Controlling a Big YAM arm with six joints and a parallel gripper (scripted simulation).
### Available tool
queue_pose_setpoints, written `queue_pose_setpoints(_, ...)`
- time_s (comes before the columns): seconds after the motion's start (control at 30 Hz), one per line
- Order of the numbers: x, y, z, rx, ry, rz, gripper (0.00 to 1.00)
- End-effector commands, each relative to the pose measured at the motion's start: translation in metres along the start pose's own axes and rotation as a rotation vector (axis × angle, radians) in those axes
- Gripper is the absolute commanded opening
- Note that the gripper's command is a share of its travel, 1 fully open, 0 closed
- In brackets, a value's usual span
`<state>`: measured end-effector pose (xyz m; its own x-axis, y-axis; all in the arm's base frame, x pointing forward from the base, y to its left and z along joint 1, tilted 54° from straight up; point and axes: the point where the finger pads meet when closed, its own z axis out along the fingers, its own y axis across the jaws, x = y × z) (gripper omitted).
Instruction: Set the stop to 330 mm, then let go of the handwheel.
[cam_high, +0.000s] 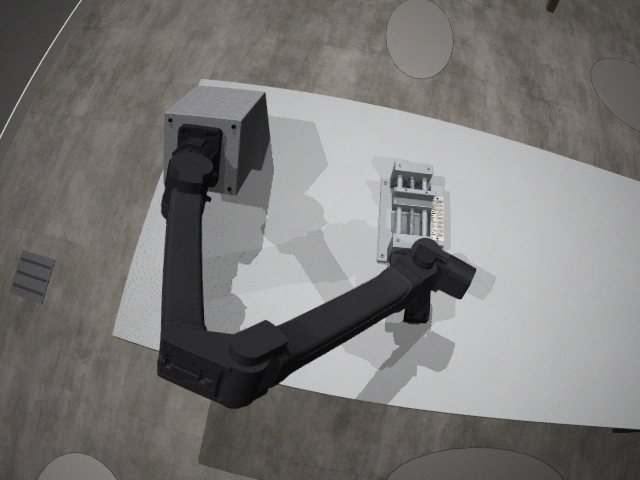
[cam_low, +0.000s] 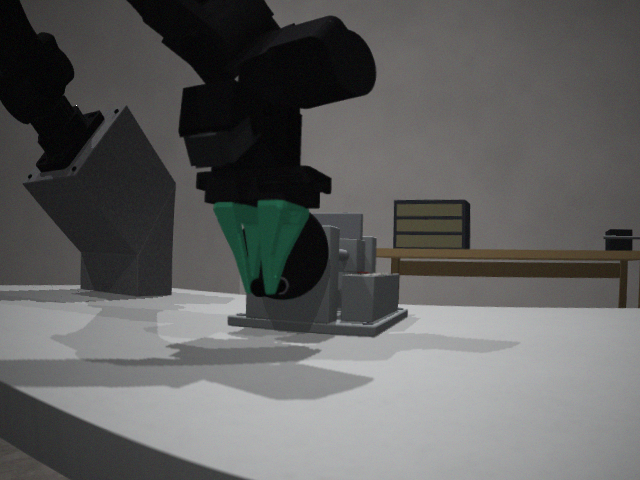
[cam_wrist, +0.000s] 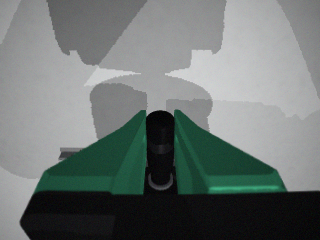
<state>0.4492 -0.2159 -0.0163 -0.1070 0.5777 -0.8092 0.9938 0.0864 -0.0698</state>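
Note:
My green-fingered gripper (cam_low: 262, 290) (cam_wrist: 160, 127) points down and is shut on the black crank handle (cam_wrist: 161, 151) of the handwheel. The black handwheel (cam_low: 313, 258) is upright at the near end of the grey stop device, and the fingers cover its left part. The handle is low on the wheel in the exterior view. In the top view the arm's wrist hides the wheel and fingers. There the stop carriage (cam_high: 413, 192) sits on rods toward the far end block. The scale (cam_high: 438, 219) runs beside it, with figures too small to read.
The device's base plate (cam_high: 383, 222) (cam_low: 310, 327) lies on the white table (cam_high: 516, 310) (cam_low: 465, 403). The arm's grey angled mount (cam_high: 217, 103) (cam_low: 113, 206) stands at the table's left end. A wooden bench (cam_low: 516, 254) with a drawer unit (cam_low: 429, 224) is in the background.

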Motion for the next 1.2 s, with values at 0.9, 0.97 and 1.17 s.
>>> queue_pose_setpoints(0.9, 0.009, 0.040, -0.016, -0.019, 0.003, -0.004, 0.06)
queue_pose_setpoints(0.97, 0.009, 0.042, -0.017, -0.020, 0.002, -0.004, 0.06)
queue_pose_setpoints(1.17, 0.009, 0.045, -0.018, -0.027, 0.000, 0.000, 0.06)
